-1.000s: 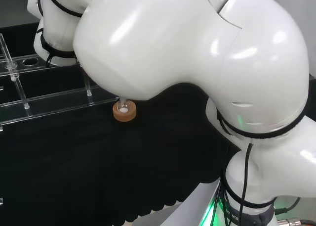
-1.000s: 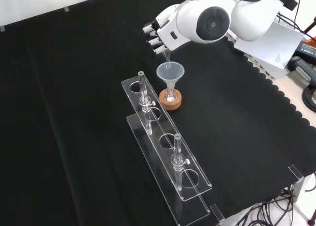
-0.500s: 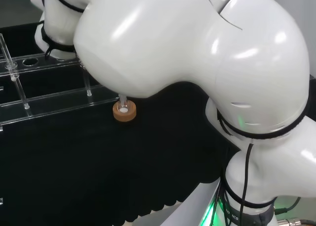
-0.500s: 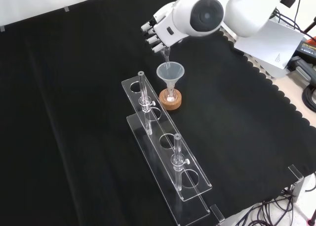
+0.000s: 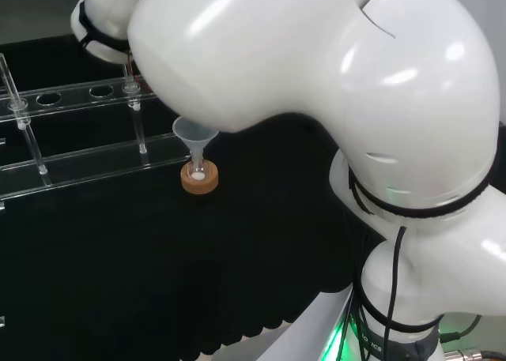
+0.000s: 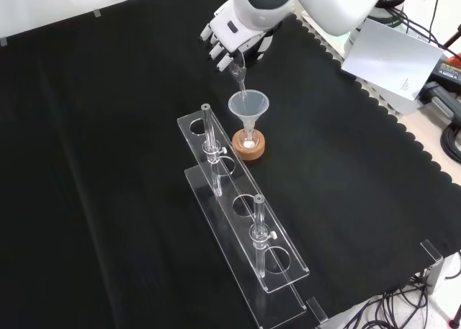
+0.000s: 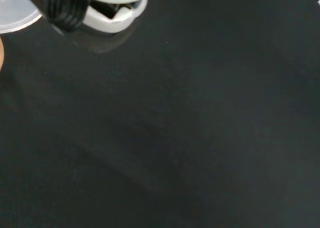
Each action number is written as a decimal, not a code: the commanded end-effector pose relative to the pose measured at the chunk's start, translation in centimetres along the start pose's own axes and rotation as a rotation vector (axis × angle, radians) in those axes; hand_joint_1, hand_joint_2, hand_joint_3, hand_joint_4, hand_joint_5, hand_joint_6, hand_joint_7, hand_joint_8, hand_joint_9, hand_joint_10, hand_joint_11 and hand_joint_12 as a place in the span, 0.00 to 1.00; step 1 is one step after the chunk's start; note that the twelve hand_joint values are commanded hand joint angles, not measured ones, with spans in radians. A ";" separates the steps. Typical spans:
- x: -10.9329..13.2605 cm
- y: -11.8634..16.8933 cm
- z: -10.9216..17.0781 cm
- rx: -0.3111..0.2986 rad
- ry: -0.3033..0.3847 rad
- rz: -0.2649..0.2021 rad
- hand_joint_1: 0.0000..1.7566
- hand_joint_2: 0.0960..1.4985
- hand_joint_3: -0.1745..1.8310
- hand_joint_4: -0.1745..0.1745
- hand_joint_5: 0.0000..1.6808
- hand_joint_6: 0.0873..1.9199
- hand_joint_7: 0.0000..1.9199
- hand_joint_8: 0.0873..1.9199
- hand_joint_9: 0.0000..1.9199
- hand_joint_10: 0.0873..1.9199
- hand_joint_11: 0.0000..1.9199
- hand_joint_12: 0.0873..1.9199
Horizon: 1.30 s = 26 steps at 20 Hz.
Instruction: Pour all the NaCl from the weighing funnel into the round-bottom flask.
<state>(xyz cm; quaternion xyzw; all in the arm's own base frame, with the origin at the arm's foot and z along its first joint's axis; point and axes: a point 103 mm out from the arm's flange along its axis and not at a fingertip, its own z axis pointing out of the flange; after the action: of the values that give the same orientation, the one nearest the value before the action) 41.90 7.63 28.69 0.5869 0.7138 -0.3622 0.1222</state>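
robot hand [image 6: 229,34]: curled round weighing funnel [image 6: 238,73] | tip above funnel [image 6: 248,105] on flask

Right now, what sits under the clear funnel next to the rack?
Its stem drops into a small round-bottom flask resting on a cork ring, with white powder at the flask's bottom. The cork ring hides the flask's underside and the cloth beneath it.

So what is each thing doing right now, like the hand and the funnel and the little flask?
Black and white hand: raised, fingers curled round a small clear weighing funnel, tipped spout-down.
Clear plastic funnel: upright, stem in the flask.
Round-bottom flask: upright on a cork ring, white powder inside.
Clear rack: standing, two tubes upright.
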 end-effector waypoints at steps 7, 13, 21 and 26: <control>-2.3 0.6 2.4 -0.018 0.315 -0.014 0.62 0.44 0.42 1.00 0.68 0.44 0.53 0.25 0.71 0.00 0.56 0.44; -3.2 0.6 3.5 -0.048 0.469 -0.028 0.62 0.44 0.42 1.00 0.68 0.44 0.53 0.25 0.71 0.00 0.56 0.44; -4.3 0.5 4.2 -0.087 0.615 -0.043 0.62 0.44 0.42 1.00 0.68 0.44 0.53 0.25 0.71 0.00 0.56 0.44; -4.9 0.5 4.6 -0.092 0.664 -0.037 0.62 0.44 0.42 1.00 0.68 0.44 0.53 0.25 0.71 0.00 0.56 0.44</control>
<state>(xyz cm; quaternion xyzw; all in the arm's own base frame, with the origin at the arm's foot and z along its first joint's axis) 42.60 1.17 28.45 0.6536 0.7387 -0.1462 -0.0759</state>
